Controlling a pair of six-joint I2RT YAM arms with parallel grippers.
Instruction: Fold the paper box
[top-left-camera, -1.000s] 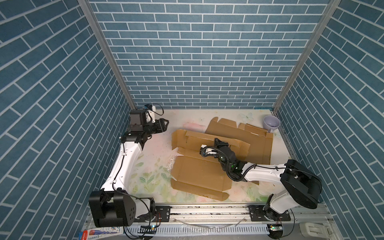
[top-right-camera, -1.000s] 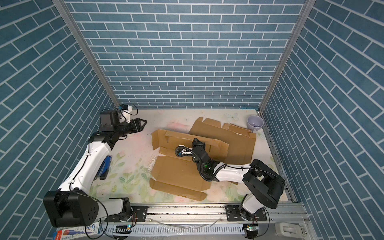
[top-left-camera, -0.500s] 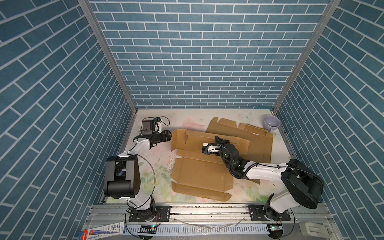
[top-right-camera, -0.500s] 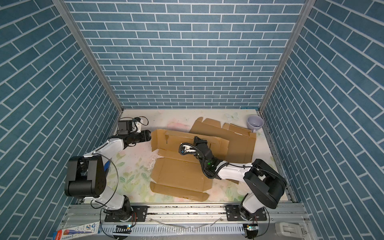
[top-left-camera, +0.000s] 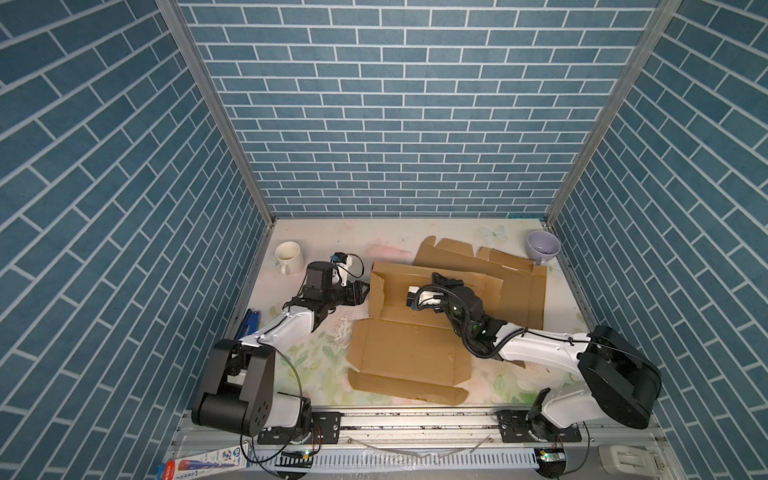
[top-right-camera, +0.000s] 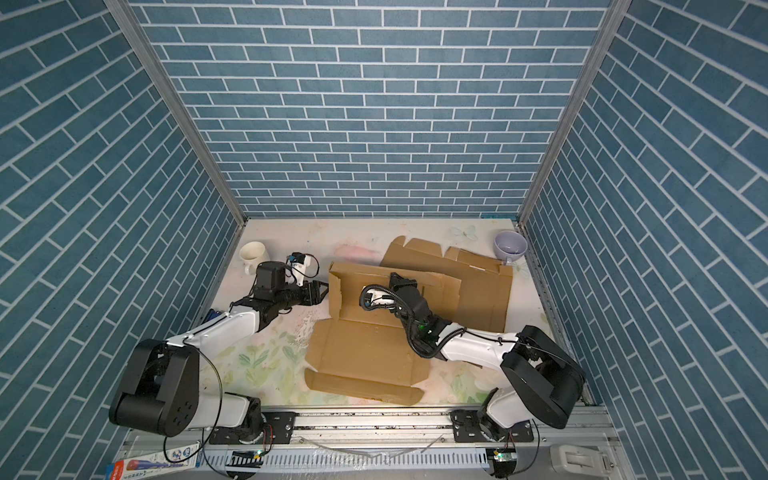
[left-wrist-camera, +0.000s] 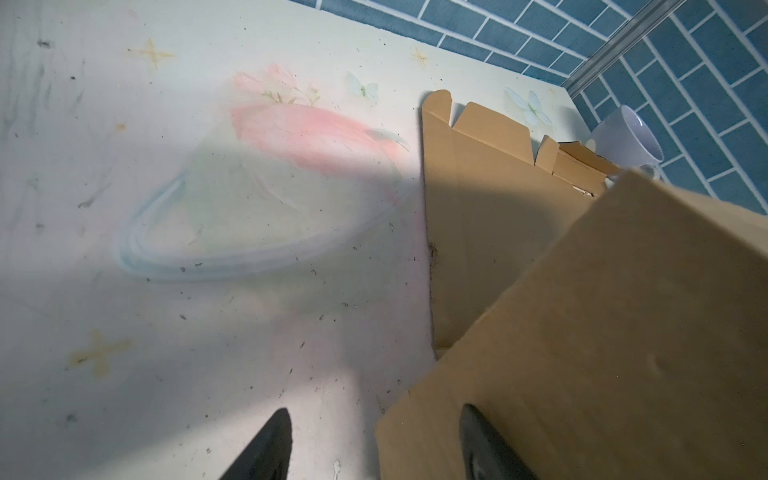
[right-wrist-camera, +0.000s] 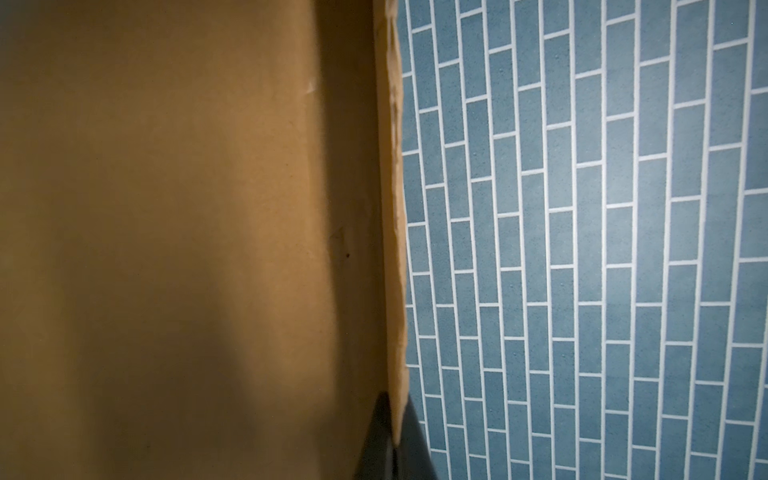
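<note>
Paper box (top-left-camera: 409, 353) sits in the middle of the surface (top-left-camera: 320, 357), near half lying flat, far panel tipped up. Right hand (right-wrist-camera: 392, 415) is pinched tight on that raised panel's edge. Left hand (top-left-camera: 360, 292) is part open at the box's left flap, the flap's edge between its fingers (left-wrist-camera: 482, 449). Touching or not, hard to say. Behind are another flat cardboard sheet (top-left-camera: 515, 291), a white mug (top-left-camera: 289, 255) and a lilac cup (top-left-camera: 542, 247).

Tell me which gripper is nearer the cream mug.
Left. The left gripper stands open between the cream mug and the paper box; the right gripper is beyond it, shut on the box's raised panel.
</note>
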